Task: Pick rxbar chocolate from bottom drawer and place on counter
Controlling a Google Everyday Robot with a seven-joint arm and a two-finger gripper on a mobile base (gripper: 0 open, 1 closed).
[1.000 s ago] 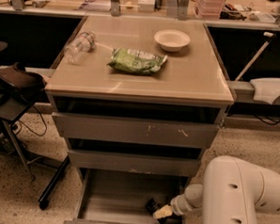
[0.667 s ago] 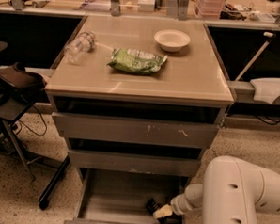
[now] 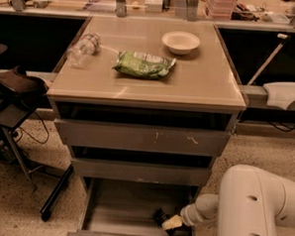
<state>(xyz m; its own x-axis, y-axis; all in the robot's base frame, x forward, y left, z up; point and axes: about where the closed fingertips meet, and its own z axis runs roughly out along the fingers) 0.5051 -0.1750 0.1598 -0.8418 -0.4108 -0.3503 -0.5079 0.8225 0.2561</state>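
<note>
The bottom drawer stands pulled open at the foot of the grey cabinet, its grey inside showing. My gripper reaches down into its right front corner from the white arm at the lower right. A small dark thing lies at the gripper's tip; I cannot tell whether it is the rxbar chocolate. The tan counter tops the cabinet.
On the counter lie a green snack bag, a white bowl and a clear plastic bottle on its side. A black stool stands left of the cabinet. A cluttered shelf runs along the back.
</note>
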